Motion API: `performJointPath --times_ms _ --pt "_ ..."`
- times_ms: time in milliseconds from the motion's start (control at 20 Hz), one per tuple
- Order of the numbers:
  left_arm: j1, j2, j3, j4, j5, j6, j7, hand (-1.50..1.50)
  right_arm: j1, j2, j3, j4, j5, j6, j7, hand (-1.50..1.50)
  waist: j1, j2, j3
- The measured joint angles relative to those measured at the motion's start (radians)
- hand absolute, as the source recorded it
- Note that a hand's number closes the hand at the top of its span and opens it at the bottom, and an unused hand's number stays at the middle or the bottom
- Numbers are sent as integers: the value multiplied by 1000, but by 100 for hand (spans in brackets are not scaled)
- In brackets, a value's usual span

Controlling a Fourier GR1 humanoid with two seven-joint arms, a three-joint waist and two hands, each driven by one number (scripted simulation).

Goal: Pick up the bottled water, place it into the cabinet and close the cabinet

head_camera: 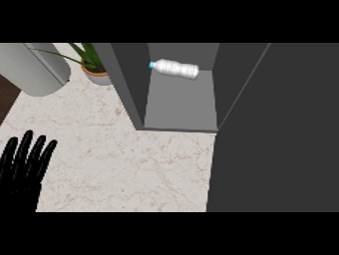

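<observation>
- Fingers of my left hand (19,167) stand straight and slightly apart at the lower left of the frame, resting over the pale marble bench (121,169) and holding nothing; my right hand shows nowhere, so I cannot tell its state.
- At the upper middle of the frame the clear plastic water bottle with a blue cap (175,68) lies on its side inside the grey open cabinet (180,104), near the back.
- Filling the right side of the frame is the dark grey cabinet door (286,129), swung wide.
- Closing is the step left, I judge: I should push the door's outer face steadily, sweeping it round without knocking the bottle.
- A leafy potted plant (93,67) and a grey cylinder (33,69) sit at the upper left, well apart from that sweep.
</observation>
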Motion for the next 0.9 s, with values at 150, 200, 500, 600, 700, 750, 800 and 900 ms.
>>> performJointPath --times_ms 150,200,500,600,700,750,800,900 --pt "29 30 27 -14 23 -38 -1 -150 9 20 20 3 0 -55 8 150 14 6 -1" --pt "36 39 34 -18 29 -50 0 -150 10 27 26 5 -1 -72 10 150 19 9 0" --pt "68 89 75 -32 64 -125 1 -150 -32 48 48 12 -4 -143 39 150 67 22 -1" --pt "72 104 86 -36 73 -144 5 -150 -57 50 52 13 -6 -159 55 150 84 27 -2" --pt "77 116 92 -39 79 -164 7 -150 -88 48 54 14 -6 -167 71 150 103 32 -3" --pt "78 123 96 -41 83 -174 9 -150 -106 47 54 15 -7 -170 80 150 111 34 -3" --pt "79 128 99 -44 88 -182 11 -150 -122 47 55 15 -7 -173 89 150 120 37 -4" --pt "79 142 108 -47 93 -198 15 -150 -153 42 56 16 -9 -176 105 150 131 39 -4"
